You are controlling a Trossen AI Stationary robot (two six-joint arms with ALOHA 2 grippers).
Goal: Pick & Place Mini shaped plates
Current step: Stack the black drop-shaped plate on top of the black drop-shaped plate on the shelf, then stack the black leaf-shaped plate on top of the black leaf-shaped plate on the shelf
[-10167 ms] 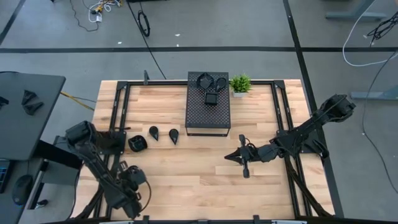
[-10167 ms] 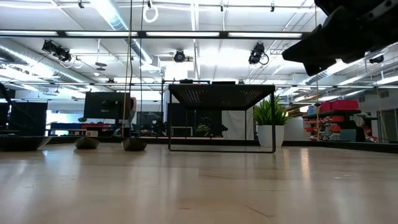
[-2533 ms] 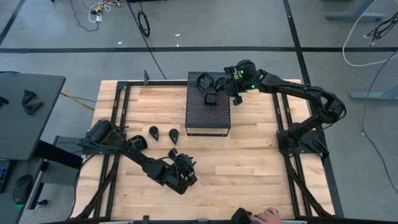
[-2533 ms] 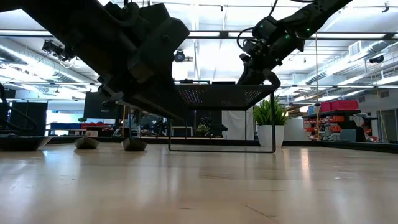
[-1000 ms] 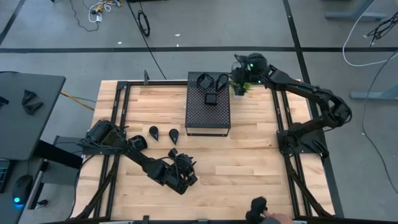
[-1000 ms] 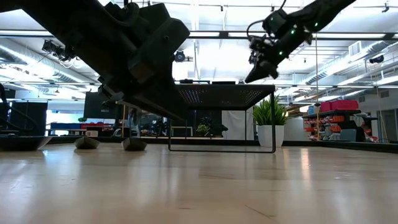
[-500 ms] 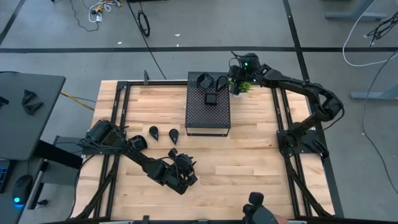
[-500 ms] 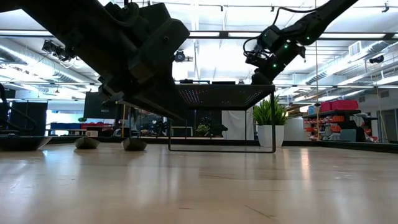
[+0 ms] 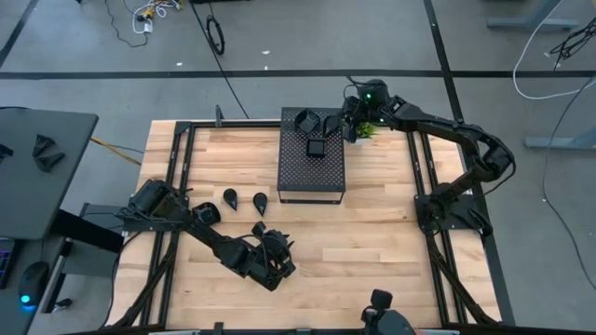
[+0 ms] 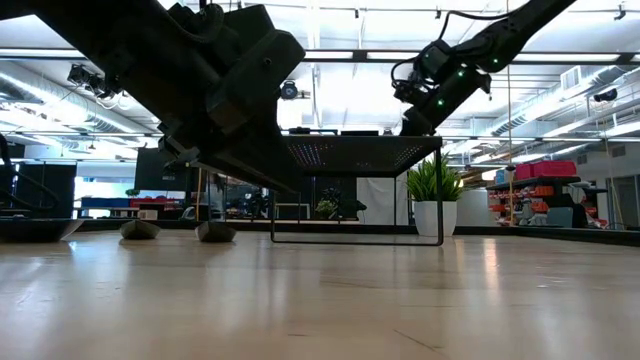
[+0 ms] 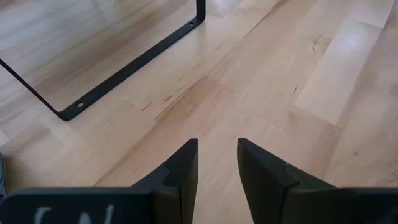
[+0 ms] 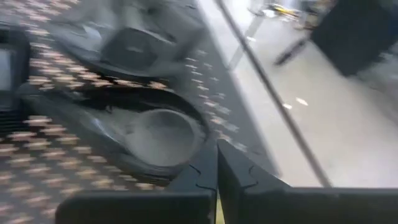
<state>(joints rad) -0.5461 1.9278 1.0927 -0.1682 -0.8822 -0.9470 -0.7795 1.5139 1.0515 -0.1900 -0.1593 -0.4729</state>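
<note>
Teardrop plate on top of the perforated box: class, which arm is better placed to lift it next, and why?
Right. The right tool is shut at the teardrop plate on the perforated box; whether it grips it is unclear. The left tool hangs open over bare wood, far off.

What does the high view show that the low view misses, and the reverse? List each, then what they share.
Only the high view: three mini plates on top of the perforated box, a square plate, a rounded plate and a teardrop plate; a rounded plate by the left arm; and the left gripper low over bare wood.

Only the low view: the open space under the box and the room beyond the table.

Both: the box, the potted plant, two teardrop plates on the table, and the right gripper, shut, at the box's back corner near the plant.
</note>
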